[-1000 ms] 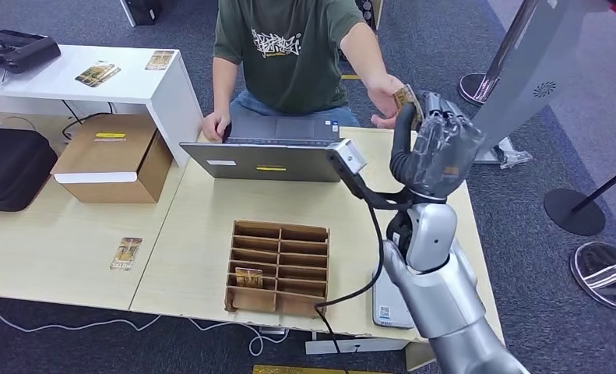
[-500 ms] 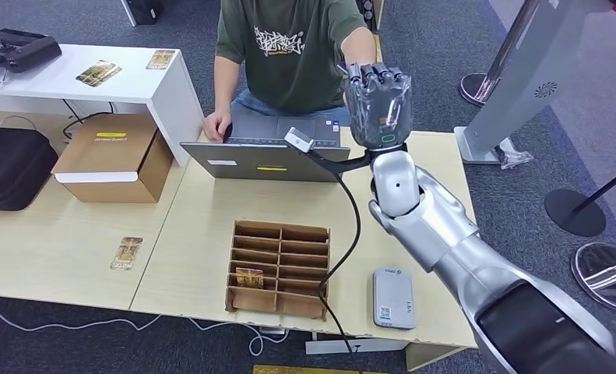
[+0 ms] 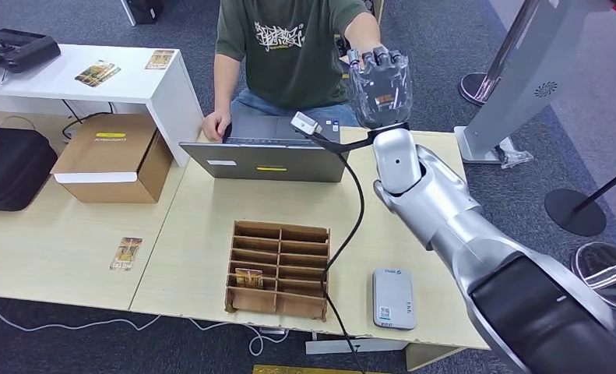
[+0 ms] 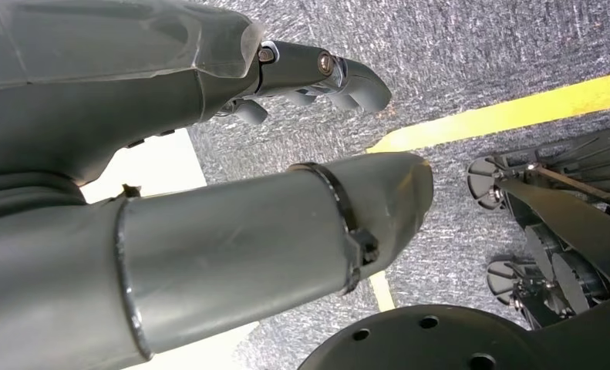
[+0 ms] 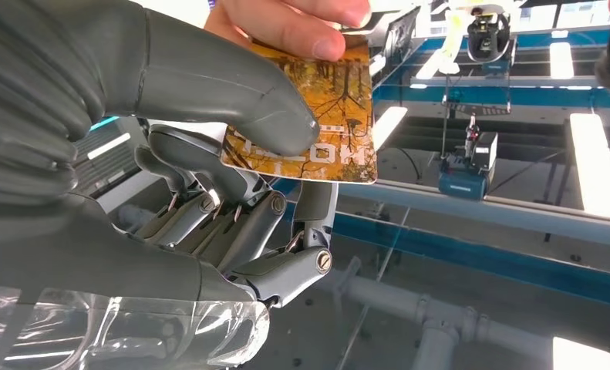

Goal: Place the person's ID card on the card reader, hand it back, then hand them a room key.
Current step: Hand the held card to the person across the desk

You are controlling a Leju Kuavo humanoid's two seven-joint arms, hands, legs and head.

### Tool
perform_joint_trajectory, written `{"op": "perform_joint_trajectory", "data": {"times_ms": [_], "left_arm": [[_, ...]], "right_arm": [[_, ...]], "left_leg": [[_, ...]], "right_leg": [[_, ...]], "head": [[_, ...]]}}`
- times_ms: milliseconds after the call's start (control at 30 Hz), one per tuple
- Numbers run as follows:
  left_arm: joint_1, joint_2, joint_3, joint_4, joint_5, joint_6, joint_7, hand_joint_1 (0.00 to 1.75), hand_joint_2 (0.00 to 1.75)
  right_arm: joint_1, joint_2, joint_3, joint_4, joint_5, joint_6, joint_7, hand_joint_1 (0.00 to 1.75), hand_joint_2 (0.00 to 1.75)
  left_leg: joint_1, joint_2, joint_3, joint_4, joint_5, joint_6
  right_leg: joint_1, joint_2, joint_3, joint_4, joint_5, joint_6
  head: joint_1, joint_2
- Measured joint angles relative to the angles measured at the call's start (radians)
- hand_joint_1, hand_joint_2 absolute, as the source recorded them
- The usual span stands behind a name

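My right hand (image 3: 378,86) is raised in front of the seated person (image 3: 297,47), its back toward the head camera. In the right wrist view the thumb (image 5: 232,92) and fingers pinch an orange printed card (image 5: 325,131). The person's fingers (image 5: 301,23) also hold the card's far edge. The grey card reader (image 3: 392,298) lies flat on the table near the front right edge, with nothing on it. A similar card (image 3: 248,276) stands in a slot of the cardboard organizer (image 3: 277,234). My left hand (image 4: 317,69) hangs over the carpet and holds nothing.
A laptop (image 3: 265,160) stands at the table's far side in front of the person. Another card (image 3: 125,253) lies on the table at the left, near a cardboard box (image 3: 110,160). A cable (image 3: 351,218) hangs from my right wrist across the table.
My right arm swung left and stretched out toward the person, turning the hand's back to the camera. In the last half second it stayed at about the same height.
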Motion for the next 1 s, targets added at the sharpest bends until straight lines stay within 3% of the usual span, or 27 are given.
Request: {"op": "perform_joint_trajectory", "data": {"times_ms": [133, 267, 767, 1000], "left_arm": [[0.000, 0.000, 0.000, 0.001, 0.000, 0.000, 0.000, 0.00, 0.00], [0.000, 0.001, -0.001, 0.002, 0.000, 0.000, -0.001, 0.00, 0.00], [0.000, 0.001, -0.002, 0.003, 0.002, 0.002, 0.000, 0.00, 0.00], [0.001, 0.000, -0.002, 0.003, 0.011, 0.012, 0.002, 0.00, 0.00]], "right_arm": [[0.000, 0.001, 0.000, 0.005, 0.000, 0.000, -0.002, 1.68, 1.75], [0.000, 0.001, 0.000, 0.006, 0.000, 0.000, 0.000, 0.00, 1.75], [0.026, -0.007, -0.002, -0.032, 0.000, 0.000, 0.056, 0.00, 1.75], [0.119, -0.090, -0.009, -0.277, 0.000, 0.000, 0.163, 0.00, 1.75]], "left_leg": [[0.000, 0.000, 0.000, 0.000, 0.000, 0.000], [0.000, 0.000, 0.000, 0.000, 0.000, 0.000], [0.000, 0.001, 0.000, 0.000, 0.000, 0.000], [0.000, 0.001, 0.000, 0.000, 0.000, 0.000]], "right_leg": [[0.000, 0.000, 0.000, 0.000, 0.000, 0.000], [0.000, 0.000, 0.000, 0.000, 0.000, 0.000], [0.000, 0.001, -0.001, 0.000, 0.000, 0.000], [0.000, 0.001, -0.001, 0.000, 0.000, 0.000]], "head": [[0.000, 0.000], [0.000, 0.000], [0.000, 0.000], [0.000, 0.000]]}}
